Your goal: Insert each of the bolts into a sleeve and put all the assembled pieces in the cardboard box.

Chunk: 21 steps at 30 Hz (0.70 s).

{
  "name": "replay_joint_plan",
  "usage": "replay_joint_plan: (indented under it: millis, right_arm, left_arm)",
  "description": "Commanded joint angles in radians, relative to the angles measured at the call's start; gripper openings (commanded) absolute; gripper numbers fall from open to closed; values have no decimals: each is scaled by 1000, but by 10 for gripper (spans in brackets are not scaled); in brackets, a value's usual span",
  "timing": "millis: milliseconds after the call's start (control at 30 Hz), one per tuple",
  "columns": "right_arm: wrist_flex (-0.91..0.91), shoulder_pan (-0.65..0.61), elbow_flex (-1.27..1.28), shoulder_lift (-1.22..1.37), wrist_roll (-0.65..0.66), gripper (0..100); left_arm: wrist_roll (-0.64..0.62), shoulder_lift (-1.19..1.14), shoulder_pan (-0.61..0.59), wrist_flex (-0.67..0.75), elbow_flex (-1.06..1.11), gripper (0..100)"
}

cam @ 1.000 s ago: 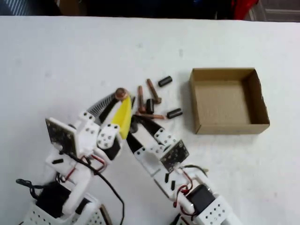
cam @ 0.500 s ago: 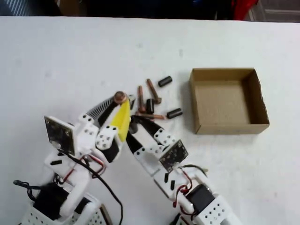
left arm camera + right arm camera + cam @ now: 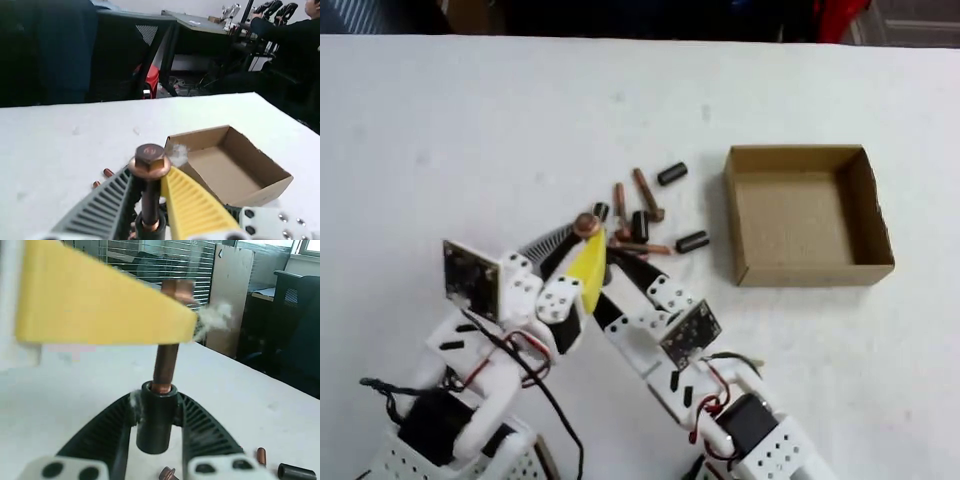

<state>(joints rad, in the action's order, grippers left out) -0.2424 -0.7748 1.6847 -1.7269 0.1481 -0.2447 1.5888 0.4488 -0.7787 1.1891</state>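
An office: mesh chair, desks, window blinds

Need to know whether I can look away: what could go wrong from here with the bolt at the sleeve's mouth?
The bolt in the left claw has only its tip in the sleeve; a slight tilt could jam it. The right claw pinches the sleeve near its tips, so downward push might slip it out. The loose bolts lie close by and could get knocked.
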Motion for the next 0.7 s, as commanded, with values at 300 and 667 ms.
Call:
replay_joint_plan:
  millis: [300, 667]
  right_arm:
    - [1, -1, 9, -8, 12, 17]
    - [1, -1, 9, -8, 12, 17]
  left_arm:
    - [-6, 12, 19, -8, 44, 20]
    - [115, 12, 15, -100, 44, 20]
